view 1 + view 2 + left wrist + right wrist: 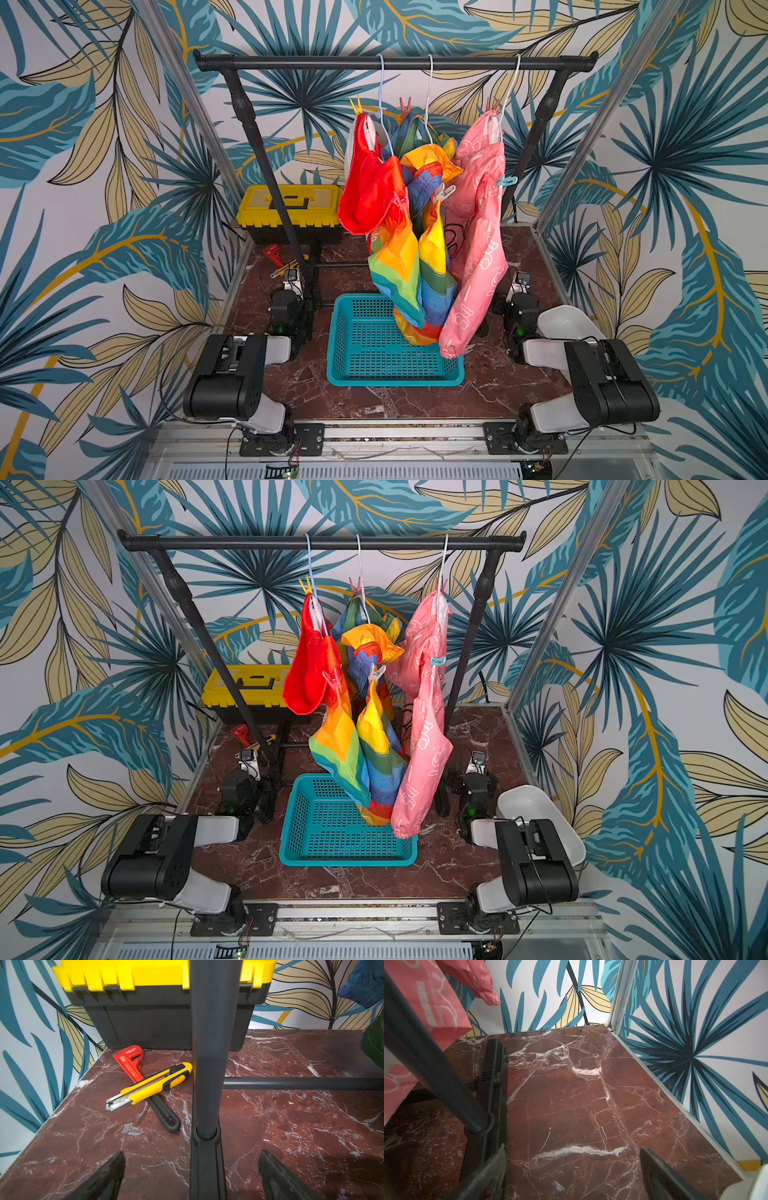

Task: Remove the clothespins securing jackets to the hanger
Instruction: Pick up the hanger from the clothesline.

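Left fingers (108, 1174) and right fingers (660, 1172) both spread wide, nothing in 'em, low near the tabletop (498, 374). 6 clothespins (444, 193) clipped on 3 jackets (419, 257) hanging from the rack (332, 63), over a teal basket (390, 378).

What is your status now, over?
Left gripper, right gripper open, empty. Six small plastic clothespins on three thin shiny jackets. Black rack post ahead of left gripper.

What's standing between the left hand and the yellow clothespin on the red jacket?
The rack's black upright post rises directly ahead of the open left hand, low by the table. The yellow clothespin sits high above, atop the red jacket.
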Available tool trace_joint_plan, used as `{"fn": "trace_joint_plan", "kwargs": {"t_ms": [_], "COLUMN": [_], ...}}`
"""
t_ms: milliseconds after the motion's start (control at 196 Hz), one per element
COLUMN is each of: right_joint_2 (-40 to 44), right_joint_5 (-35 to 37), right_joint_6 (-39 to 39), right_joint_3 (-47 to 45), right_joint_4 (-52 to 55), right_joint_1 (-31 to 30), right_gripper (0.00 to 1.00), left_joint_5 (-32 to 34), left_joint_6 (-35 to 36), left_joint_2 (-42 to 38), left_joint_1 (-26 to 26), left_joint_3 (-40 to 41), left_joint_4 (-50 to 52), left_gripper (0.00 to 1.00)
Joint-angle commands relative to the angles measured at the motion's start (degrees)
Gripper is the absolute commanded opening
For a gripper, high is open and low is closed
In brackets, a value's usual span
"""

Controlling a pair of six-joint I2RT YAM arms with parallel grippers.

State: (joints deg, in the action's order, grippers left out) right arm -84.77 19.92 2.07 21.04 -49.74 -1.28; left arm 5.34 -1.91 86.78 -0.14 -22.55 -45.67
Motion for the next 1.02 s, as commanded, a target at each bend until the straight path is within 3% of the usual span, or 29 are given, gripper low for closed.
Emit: {"fn": "trace_joint_plan", "kwargs": {"t_ms": [0, 1017], "right_joint_2": [-0.6, -0.5], "right_joint_5": [0.7, 2.1], "right_joint_6": [-0.6, -0.1], "right_joint_3": [0.5, 0.6], "right_joint_4": [-1.2, -1.4], "right_joint_1": [-0.3, -0.1], "right_gripper": [0.99, 0.99], "left_joint_5": [0.5, -0.8], "left_joint_6": [0.3, 0.0], "left_joint_2": [0.3, 0.4], "left_joint_1": [0.6, 1.4], "left_joint_3": [-0.9, -0.9], "left_joint_4": [-1.5, -1.5], "left_gripper": [1.0, 1.0]}}
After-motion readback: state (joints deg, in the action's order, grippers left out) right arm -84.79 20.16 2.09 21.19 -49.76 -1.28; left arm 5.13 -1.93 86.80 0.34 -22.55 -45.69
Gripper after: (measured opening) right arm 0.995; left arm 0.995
